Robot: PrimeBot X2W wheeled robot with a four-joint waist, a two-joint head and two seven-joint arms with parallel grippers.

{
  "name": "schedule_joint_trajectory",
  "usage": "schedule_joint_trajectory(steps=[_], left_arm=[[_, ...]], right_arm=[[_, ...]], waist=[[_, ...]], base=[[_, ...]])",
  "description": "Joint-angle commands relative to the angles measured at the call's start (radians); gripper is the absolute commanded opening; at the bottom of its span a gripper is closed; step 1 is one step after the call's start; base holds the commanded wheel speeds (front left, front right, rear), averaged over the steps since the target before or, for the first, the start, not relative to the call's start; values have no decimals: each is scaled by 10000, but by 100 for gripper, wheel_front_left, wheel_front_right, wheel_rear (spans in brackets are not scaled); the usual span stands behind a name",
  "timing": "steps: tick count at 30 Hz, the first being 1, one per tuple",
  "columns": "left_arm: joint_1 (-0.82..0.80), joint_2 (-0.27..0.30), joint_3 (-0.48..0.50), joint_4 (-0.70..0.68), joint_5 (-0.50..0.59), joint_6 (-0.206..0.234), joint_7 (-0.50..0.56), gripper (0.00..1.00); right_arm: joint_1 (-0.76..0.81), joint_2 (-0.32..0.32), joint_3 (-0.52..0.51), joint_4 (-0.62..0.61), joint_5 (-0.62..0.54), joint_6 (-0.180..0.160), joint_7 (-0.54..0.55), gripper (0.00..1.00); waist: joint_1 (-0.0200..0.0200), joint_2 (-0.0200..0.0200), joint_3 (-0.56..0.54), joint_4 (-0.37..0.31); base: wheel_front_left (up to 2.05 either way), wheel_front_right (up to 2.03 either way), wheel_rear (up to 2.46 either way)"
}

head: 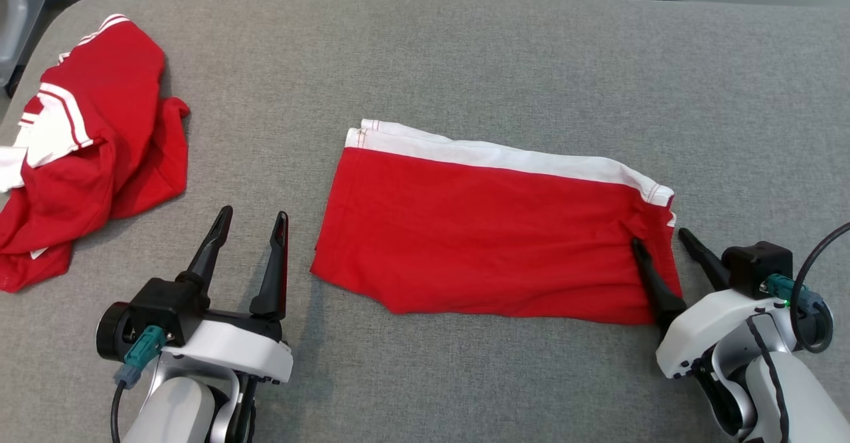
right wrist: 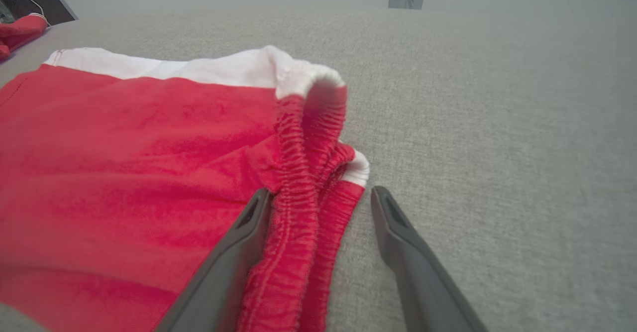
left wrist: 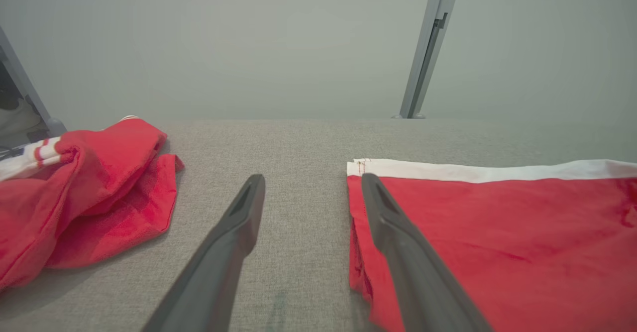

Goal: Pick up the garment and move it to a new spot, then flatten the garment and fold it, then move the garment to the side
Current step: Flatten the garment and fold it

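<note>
Head view, garment: garment (head: 491, 230) lies folded flat mid-table (head: 465, 51), red, white band on far edge.
Head view, other: crumpled red cloth (head: 99, 131) far left.
Head view, grippers: left gripper (head: 252, 220) fingers apart, just left of garment; right gripper (head: 659, 237) fingers apart, straddling garment's right edge.
Left wrist view: fingers apart, one over garment's left edge.
Right wrist view: gathered waistband edge between spread fingers, not clamped.

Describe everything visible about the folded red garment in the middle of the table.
The folded red garment looks like soft knit shorts, lying flat as a rough rectangle on the grey cloth-covered table. A white band runs along its far edge; a gathered elastic waistband bunches at its right end. The right gripper, jaws open, straddles that end, one finger over the cloth.
</note>
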Motion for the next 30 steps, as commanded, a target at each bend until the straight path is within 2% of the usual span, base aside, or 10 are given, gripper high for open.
schedule_joint_trajectory(steps=[1,7,8,9,11,17,26,30], left_arm=[[-248,21,54,25,96,-24,-58,100],[-320,28,49,81,125,-85,-80,100],[-344,32,62,74,128,-74,-85,100],[-355,36,72,68,137,-72,-79,100],[-364,42,90,60,145,-78,-84,100],[-335,12,139,52,149,-47,-96,100],[-231,15,213,44,72,1,-97,100],[-167,37,271,-3,37,57,-99,100]], right_arm=[[98,23,-17,154,107,-1,-53,100],[81,208,393,567,558,0,366,100],[51,223,483,648,667,0,466,84],[8,220,541,704,754,0,487,45],[-39,203,682,801,961,-1,585,0],[-70,-349,598,948,1529,-47,558,0],[122,-1775,-70,569,1898,-44,515,0],[102,-2019,-227,130,1977,-23,872,0]], waist=[[0,0,26,-77],[0,0,92,-180],[0,0,107,-203],[0,0,117,-224],[0,0,134,-257],[0,0,144,-365],[0,0,128,-587],[0,0,74,-718]], base=[[0,0,0],[0,0,0],[0,0,0],[0,0,0],[0,0,0],[0,0,0],[0,0,0],[0,0,0]])
